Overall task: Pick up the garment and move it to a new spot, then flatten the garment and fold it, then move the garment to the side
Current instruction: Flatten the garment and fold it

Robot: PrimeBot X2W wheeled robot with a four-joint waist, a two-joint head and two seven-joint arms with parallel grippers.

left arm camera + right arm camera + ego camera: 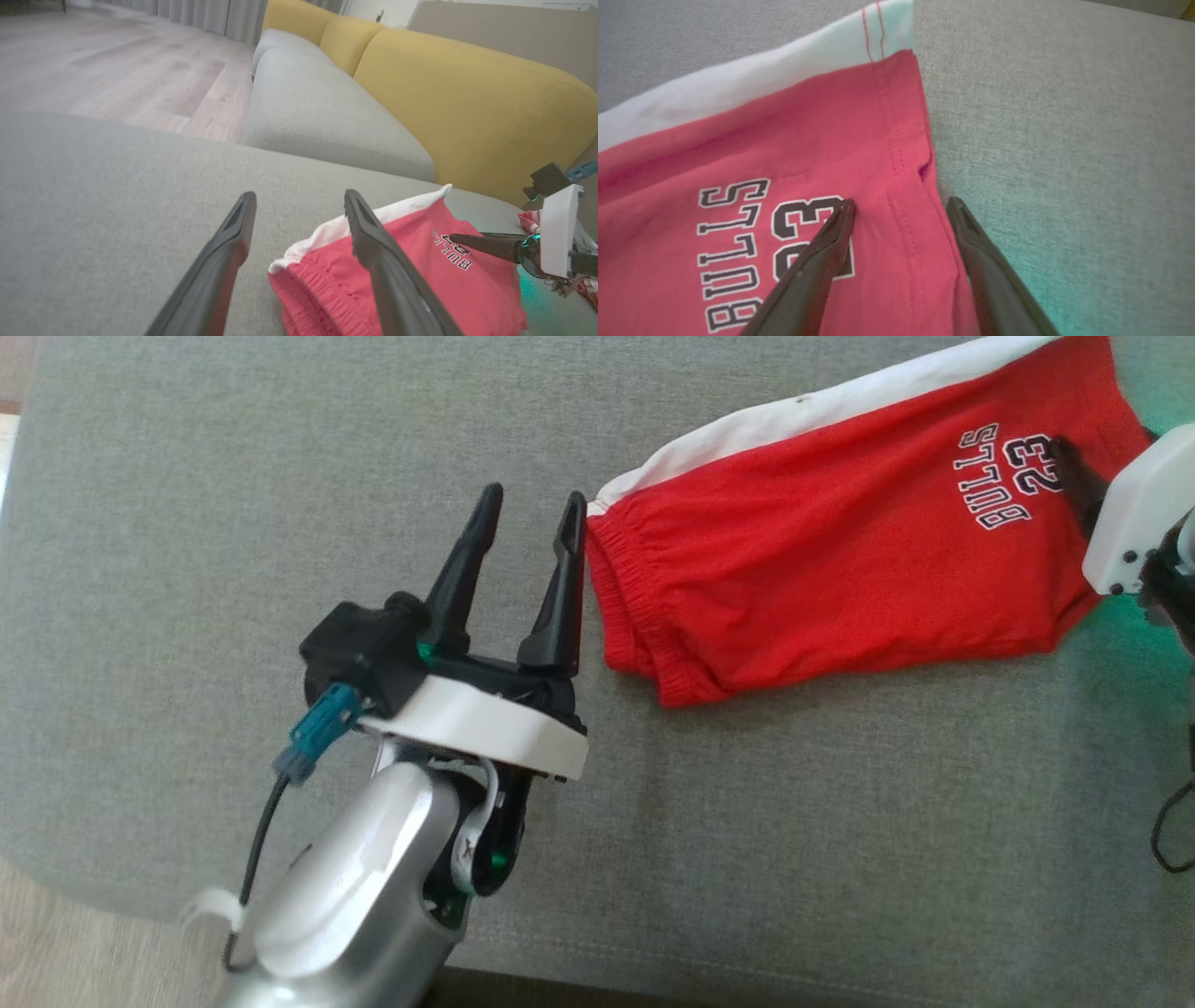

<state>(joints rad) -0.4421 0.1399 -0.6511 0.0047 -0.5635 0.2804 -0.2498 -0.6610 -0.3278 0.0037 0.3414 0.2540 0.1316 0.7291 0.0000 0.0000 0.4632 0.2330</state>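
- Grey cushion (pixel 280 476) holds red shorts (pixel 822 569), lying flat.
- Light, limp fabric, I'd judge; pinch waistband (pixel 635 607) and hem (pixel 901 116).
- Left gripper (pixel 532 504), right gripper (pixel 901 205): both spread, empty.

**Bare cushion on the left, crowded on the right**

The grey seat cushion (pixel 233 523) lies bare across its left half and along its near edge, so there is free passage there. The red shorts (pixel 840 551) lie flat at the far right, low enough to pass over. The left gripper (pixel 533 497), fingers spread, stands just beside the waistband and blocks the approach from the left. The right gripper (pixel 901 203), also spread, straddles the hem at the shorts' right end and closes that side. Between the two grippers the middle of the shorts is uncovered. In the left wrist view a yellow backrest (pixel 467 102) walls off the room beyond the shorts.
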